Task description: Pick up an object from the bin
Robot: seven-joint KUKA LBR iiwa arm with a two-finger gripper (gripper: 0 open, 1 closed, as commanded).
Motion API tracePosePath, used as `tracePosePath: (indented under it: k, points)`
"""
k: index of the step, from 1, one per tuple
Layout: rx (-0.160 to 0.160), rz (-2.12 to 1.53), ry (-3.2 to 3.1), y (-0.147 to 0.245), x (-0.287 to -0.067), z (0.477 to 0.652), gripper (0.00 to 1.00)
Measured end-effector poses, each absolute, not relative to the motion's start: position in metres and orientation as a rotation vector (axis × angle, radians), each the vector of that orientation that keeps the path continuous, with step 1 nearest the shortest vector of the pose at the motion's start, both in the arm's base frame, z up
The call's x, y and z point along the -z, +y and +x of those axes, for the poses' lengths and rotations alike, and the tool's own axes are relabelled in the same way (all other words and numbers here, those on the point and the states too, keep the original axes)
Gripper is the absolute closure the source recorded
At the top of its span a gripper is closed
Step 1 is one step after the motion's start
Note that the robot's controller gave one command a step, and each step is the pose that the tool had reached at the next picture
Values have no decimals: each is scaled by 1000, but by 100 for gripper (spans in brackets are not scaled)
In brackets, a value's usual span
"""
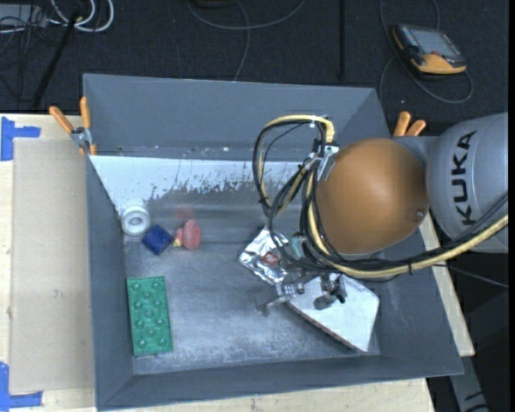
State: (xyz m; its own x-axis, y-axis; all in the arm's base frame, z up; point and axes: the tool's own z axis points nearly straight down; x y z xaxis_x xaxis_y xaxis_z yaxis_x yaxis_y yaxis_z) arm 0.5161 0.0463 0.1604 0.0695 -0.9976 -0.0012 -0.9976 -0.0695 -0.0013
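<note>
My gripper (299, 299) hangs low in the right half of the bin, below the arm's orange cover, and stands open. Its two dark fingertips (269, 303) are apart, with nothing visible between them. It is over the left edge of a flat white slab (343, 318) that lies tilted against the bin's lower right side. A crumpled piece of silver foil (260, 256) lies just above and to the left of the gripper, close to it. The cover and cables hide the upper part of the slab.
A green studded plate (148, 314) lies at the lower left. Near the left wall sit a small white roll (136, 220), a blue block (156, 239) and a pink piece (189, 233). Bare bin floor lies between the plate and the gripper.
</note>
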Motion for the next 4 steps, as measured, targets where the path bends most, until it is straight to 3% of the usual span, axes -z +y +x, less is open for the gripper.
tracePosePath:
  k: [1, 2, 3, 4]
  points:
    - [-5, -2394, 2033, 47, -86, 589, 0]
    - [-4, -2461, 1951, 48, -75, 613, 0]
    - [-6, -2457, 1957, 48, -76, 612, 100]
    - [2, -2469, 1933, 93, -195, 562, 100]
